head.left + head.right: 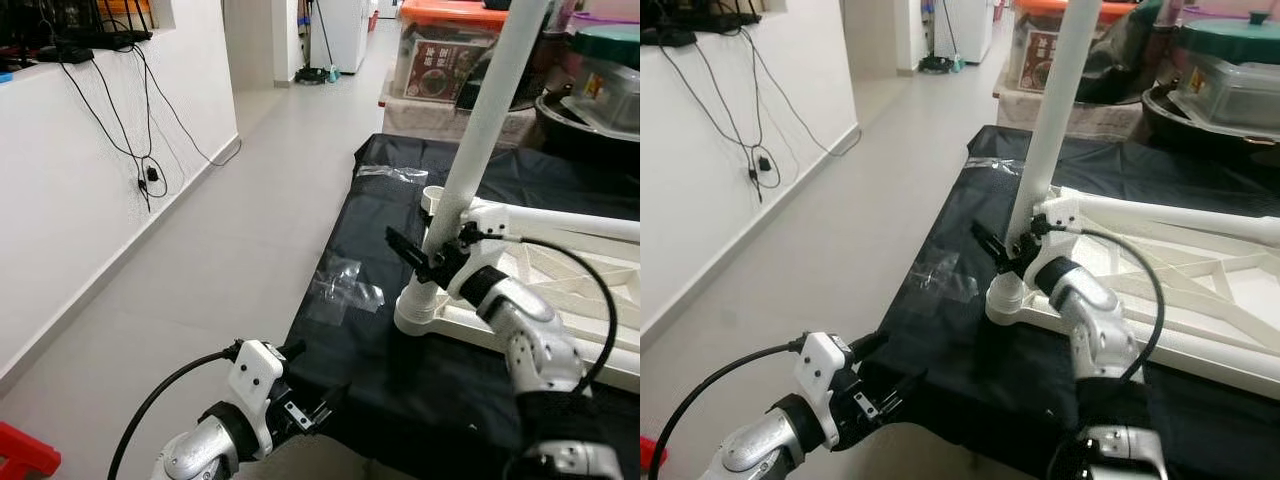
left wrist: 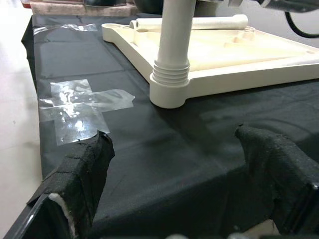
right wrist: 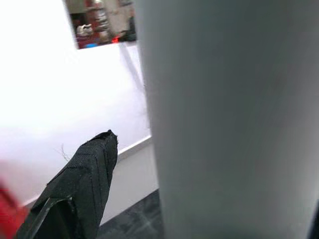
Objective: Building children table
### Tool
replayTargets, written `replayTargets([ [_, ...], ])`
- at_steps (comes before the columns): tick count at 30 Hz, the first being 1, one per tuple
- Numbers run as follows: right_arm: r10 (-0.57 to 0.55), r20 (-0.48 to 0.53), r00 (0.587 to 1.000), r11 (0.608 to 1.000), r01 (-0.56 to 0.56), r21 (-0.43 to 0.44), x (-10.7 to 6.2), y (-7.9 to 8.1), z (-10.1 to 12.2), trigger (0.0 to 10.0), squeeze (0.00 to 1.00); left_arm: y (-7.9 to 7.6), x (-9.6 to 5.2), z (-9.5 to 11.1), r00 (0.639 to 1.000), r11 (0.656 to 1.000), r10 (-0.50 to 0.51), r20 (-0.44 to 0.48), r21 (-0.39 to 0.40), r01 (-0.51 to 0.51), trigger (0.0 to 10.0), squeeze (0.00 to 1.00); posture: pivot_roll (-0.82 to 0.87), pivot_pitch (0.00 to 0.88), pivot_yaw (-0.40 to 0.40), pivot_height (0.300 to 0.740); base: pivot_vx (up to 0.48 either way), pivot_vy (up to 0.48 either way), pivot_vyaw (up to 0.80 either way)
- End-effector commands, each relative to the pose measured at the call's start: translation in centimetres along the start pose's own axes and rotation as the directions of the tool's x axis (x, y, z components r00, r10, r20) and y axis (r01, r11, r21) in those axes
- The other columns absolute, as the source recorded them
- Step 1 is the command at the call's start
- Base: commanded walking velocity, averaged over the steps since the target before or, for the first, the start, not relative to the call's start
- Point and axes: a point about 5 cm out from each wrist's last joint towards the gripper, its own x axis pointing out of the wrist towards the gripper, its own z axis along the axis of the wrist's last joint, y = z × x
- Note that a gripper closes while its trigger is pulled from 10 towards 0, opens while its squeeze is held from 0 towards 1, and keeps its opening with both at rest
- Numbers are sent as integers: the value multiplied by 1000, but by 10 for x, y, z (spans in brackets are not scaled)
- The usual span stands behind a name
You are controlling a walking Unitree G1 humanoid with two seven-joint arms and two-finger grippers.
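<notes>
A white plastic table top (image 1: 560, 285) lies upside down on a black cloth (image 1: 370, 370). One white table leg (image 1: 490, 110) stands upright in its near-left corner socket (image 1: 420, 310). A second white leg (image 1: 570, 222) lies across the top. My right gripper (image 1: 432, 258) is low on the upright leg, open, with its fingers either side. In the right wrist view a gap shows between one finger (image 3: 84, 184) and the leg (image 3: 229, 119). Down at the cloth's front-left edge, my left gripper (image 1: 320, 405) is open and holds nothing, facing the socket (image 2: 169, 84).
Clear tape (image 1: 345, 285) is stuck to the cloth left of the socket. Grey floor and a white wall with hanging cables (image 1: 145, 150) lie to the left. Storage boxes (image 1: 440, 50) and bins stand behind the cloth. A red object (image 1: 20, 452) is at the floor's lower left.
</notes>
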Motion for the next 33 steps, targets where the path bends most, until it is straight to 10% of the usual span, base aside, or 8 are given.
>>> replayTargets([
  [1, 93, -8, 996, 995, -93, 42, 7, 4, -1, 10000, 0, 0, -1, -3, 1000, 1000, 4, -16, 8, -4, 10000, 0, 53, 51, -23, 740, 0, 0, 0],
  [15, 503, -103, 858, 864, -497, 80, 28, 18, -7, 10000, 0, 0, -1, -3, 1000, 1000, 6, -17, 5, -6, 10000, 0, 75, 58, -22, 740, 0, 0, 0],
  [16, 492, -110, 864, 870, -486, 78, 30, 18, -8, 0, 0, 0, -2, -3, 1000, 1000, 6, -16, 6, -6, 10000, 0, 76, 60, -22, 740, 0, 0, 0],
  [26, 511, -128, 850, 859, -510, 46, 33, 20, -13, 0, 0, -1, -2, -3, 1000, 1000, 7, -17, 4, -7, 10000, 0, 72, 61, -22, 740, 0, 0, 0],
  [33, 288, -63, 956, 957, -290, -27, 40, 23, -19, 0, 0, -1, -1, -3, 1000, 1000, 6, -18, 5, -6, 10000, 0, 68, 63, -20, 740, 0, 0, 0],
])
